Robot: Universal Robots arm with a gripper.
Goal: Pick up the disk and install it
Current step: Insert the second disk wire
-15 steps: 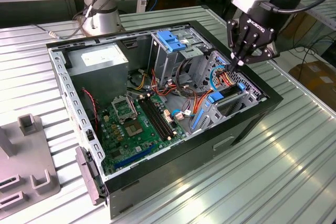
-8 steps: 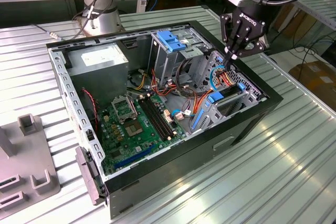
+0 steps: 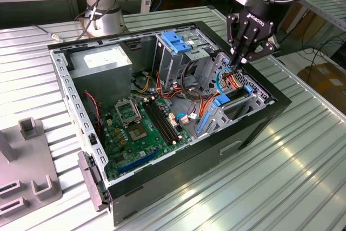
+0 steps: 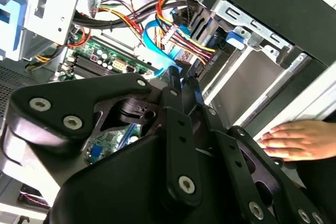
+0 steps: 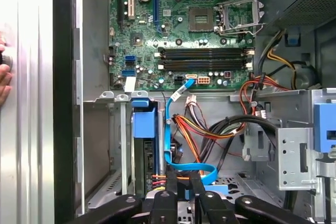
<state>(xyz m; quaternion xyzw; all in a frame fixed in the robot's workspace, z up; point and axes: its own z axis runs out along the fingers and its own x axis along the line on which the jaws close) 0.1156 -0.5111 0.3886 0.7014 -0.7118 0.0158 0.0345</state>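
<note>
The disk (image 5: 146,153) stands on edge in the drive bay at the front of the open computer case (image 3: 254,128), as a dark slab under a bright blue plastic rail (image 3: 223,100). My gripper (image 3: 238,64) hangs just above the bundle of wires beside that bay. Its fingers are drawn together, and the tips (image 5: 172,181) reach in among a light blue flat cable (image 5: 169,135) and the orange and red wires. In the second wrist view the gripper (image 4: 181,80) points at the same blue cable (image 4: 160,51). I cannot see anything clamped between the fingers.
A person's hand (image 4: 294,141) rests on the table beside the case. Inside are the motherboard (image 3: 143,125), a grey power-supply box (image 3: 100,63) and a metal drive cage with a blue latch (image 3: 175,41). A grey fixture (image 3: 24,160) stands on the slatted table (image 3: 303,166).
</note>
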